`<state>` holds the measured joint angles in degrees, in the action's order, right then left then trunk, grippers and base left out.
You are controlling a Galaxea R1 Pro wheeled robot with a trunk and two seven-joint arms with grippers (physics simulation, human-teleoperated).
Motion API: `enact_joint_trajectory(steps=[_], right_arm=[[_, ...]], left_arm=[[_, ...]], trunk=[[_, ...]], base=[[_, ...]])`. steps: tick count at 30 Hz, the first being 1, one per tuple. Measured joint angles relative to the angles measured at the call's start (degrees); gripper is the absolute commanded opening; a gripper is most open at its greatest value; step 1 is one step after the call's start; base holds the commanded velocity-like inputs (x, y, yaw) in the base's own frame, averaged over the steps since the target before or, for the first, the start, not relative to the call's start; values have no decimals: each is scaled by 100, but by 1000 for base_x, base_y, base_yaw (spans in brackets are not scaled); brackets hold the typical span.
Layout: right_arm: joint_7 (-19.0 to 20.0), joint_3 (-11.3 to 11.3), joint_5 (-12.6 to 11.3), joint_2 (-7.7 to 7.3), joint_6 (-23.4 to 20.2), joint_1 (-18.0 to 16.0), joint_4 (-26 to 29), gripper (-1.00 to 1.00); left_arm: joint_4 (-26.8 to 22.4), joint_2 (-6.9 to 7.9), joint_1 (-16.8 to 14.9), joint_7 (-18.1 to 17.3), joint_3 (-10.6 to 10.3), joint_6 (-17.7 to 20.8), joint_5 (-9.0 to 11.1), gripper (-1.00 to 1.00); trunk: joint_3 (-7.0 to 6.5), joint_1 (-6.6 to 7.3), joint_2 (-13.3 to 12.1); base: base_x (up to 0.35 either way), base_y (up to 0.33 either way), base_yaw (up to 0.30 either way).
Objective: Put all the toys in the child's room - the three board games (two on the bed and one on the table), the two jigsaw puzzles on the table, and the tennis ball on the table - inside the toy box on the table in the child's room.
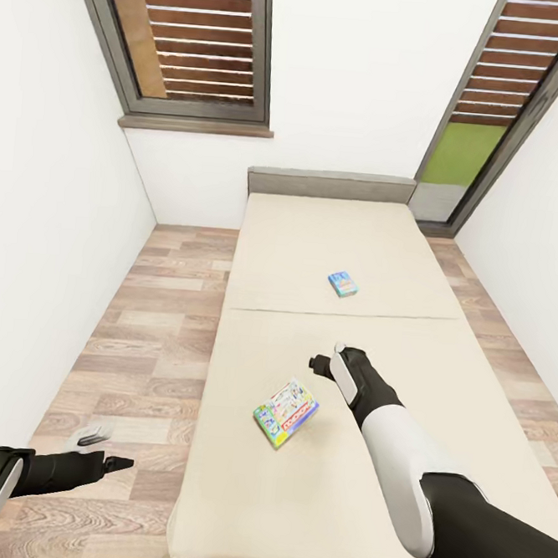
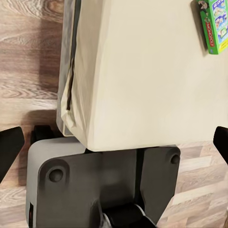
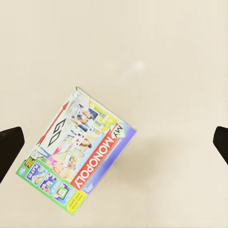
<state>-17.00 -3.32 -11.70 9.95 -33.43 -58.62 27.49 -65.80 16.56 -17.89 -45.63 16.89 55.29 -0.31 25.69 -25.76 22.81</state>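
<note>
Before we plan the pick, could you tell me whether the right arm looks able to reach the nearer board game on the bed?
Probably yes: the right gripper, fingers apart, hovers over the bed beside the nearer board game, with bare mattress between them.

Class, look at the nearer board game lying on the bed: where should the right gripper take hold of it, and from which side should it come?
Grip the near board game across its short width, on the two long edges, coming straight down from above. It lies flat on the bed with bare mattress all round, turned askew, so the open right gripper probably has to rotate to line up with those edges. Side approaches look poor for so thin a box.
</note>
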Motion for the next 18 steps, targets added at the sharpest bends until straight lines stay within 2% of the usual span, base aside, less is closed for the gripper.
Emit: enact_joint_trajectory(steps=[9, 18], right_arm=[[-1, 7, 1, 0, 3, -81, 19, 100], [-20, 8, 1, 0, -26, -375, 14, 100]], left_arm=[[0, 0, 0, 0, -1, -7, -4, 100], [0, 4, 0, 0, -1, -7, -1, 100]], trunk=[[85, 0, 0], [170, 0, 0]], base=[[0, 0, 0], [0, 0, 0]])
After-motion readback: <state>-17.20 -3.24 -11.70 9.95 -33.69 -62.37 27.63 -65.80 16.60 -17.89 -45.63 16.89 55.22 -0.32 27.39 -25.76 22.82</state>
